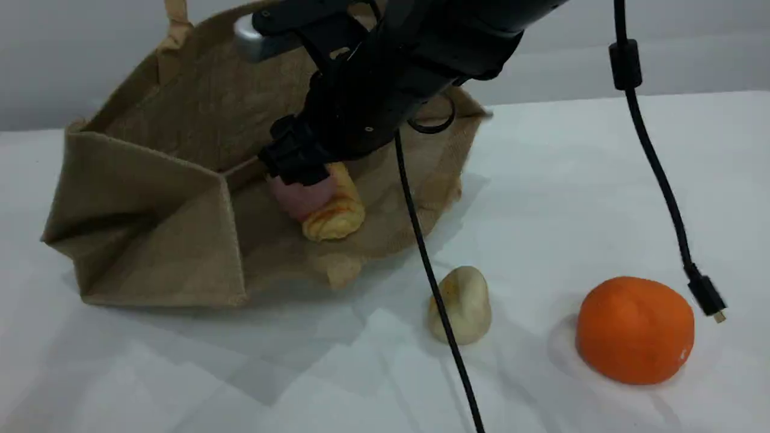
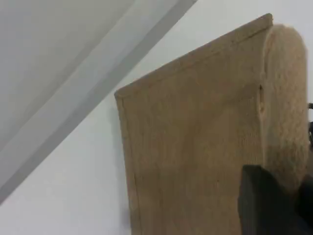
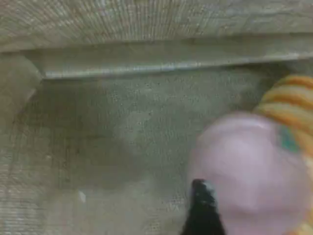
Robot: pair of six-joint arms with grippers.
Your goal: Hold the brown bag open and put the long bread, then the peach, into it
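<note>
The brown bag (image 1: 156, 198) lies on its side with its mouth held open toward the scene camera. Inside, the long bread (image 1: 340, 213) rests on the lower wall, and the pink peach (image 1: 301, 198) lies against its left side. My right gripper (image 1: 298, 171) reaches into the bag just above the peach. In the right wrist view, one black fingertip (image 3: 201, 196) stands at the left side of the peach (image 3: 249, 166), with the bread (image 3: 288, 103) behind; the jaws look open. My left gripper (image 2: 274, 205) is shut on the bag's padded beige handle (image 2: 288, 98), holding the upper wall up.
On the white table in front of the bag lie a pale beige egg-shaped lump (image 1: 463, 304) and, further right, a bright orange ball (image 1: 634, 329). Two black cables (image 1: 433, 276) hang from the right arm, one ending in a loose plug (image 1: 707, 297).
</note>
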